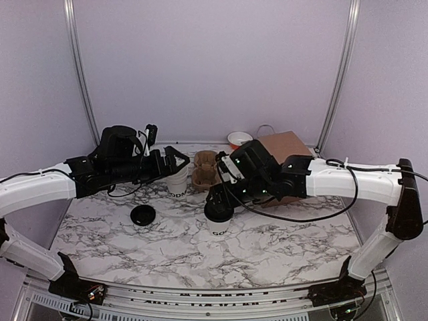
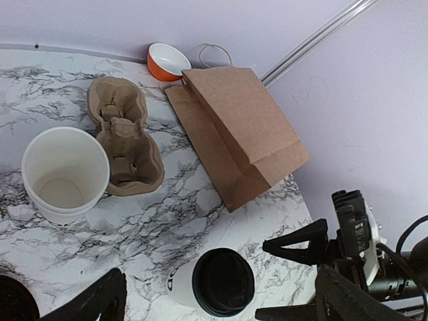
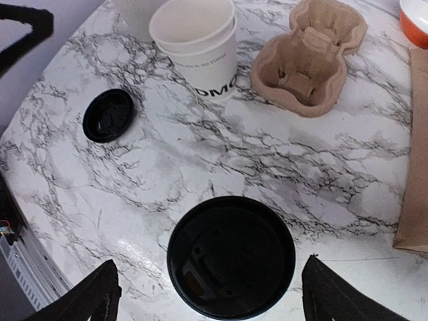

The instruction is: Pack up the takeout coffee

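Presently the takeout coffee (image 1: 219,217) stands upright near the middle of the marbled worktop (image 1: 281,234), with its black lid (image 3: 231,257) seated on the rim. The right tool (image 1: 218,198) hangs directly over it with jaws apart. One finger (image 3: 97,304) sits to each side of the lid, neither touches it, and nothing is held. The left tool (image 1: 176,159) is likewise apart and empty, poised by the lidless paper cup (image 2: 65,175) further back. A spare black lid (image 3: 108,115) lies flat on the worktop, well apart from the coffee. The moulded-pulp cup tray (image 2: 124,137) sits just beside the lidless cup. The brown paper bag (image 2: 237,134) appears to lie flat beyond it, with an orange bowl (image 2: 167,60) near its handle end.

Handling assessment: the cup is thin paper, so it is probably light, and its wall will give under a firm squeeze. Whether it holds liquid cannot be told with the lid on. The lid looks like a press fit (not a part to lift by). A pinch that ovals the rim could pop it loose.

The soundest hold, in my judgement, is across the side wall just beneath the lid. There the rim and lid stiffen the paper, and its matt surface should give fair friction. Closing pressure should be modest, and the cup kept upright throughout.
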Tool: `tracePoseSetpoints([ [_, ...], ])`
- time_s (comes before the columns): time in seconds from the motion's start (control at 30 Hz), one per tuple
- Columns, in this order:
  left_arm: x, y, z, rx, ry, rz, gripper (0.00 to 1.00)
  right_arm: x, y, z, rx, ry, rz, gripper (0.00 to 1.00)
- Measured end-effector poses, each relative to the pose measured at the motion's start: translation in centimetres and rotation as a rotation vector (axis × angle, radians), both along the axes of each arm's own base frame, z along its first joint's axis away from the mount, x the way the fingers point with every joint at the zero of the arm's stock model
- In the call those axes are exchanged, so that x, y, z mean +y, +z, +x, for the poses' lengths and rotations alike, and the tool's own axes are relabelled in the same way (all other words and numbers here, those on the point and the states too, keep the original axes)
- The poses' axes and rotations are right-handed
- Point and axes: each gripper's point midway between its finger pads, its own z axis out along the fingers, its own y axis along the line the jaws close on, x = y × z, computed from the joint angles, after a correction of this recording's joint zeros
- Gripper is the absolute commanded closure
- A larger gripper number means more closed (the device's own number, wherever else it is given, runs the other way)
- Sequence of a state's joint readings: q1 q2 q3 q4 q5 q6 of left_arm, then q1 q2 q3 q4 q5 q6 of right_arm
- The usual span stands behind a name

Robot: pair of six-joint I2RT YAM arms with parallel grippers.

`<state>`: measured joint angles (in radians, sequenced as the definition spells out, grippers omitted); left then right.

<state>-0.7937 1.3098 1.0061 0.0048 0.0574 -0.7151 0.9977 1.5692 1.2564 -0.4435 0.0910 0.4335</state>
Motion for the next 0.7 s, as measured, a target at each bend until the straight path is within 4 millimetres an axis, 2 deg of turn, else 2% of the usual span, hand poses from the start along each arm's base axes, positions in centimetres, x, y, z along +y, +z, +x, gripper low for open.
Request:
tracePoseSetpoints([
  [0.1, 1.0, -0.6, 0.1, -0.004, 0.038, 0.030, 0.01, -0.8, -2.3, -0.1, 0.017, -0.008, -0.098, 0.08],
  [0.23, 1.8, -1.5, 0.0, 0.000, 0.058, 0.067, 0.01, -1.1, -4.2, -0.2, 0.046, -0.008, -0.172, 0.08],
  [0.7, 2.4, -2.2, 0.1, -0.010, 0.064, 0.107, 0.01, 0.1, -4.4, 0.2, 0.039, -0.010, -0.245, 0.13],
])
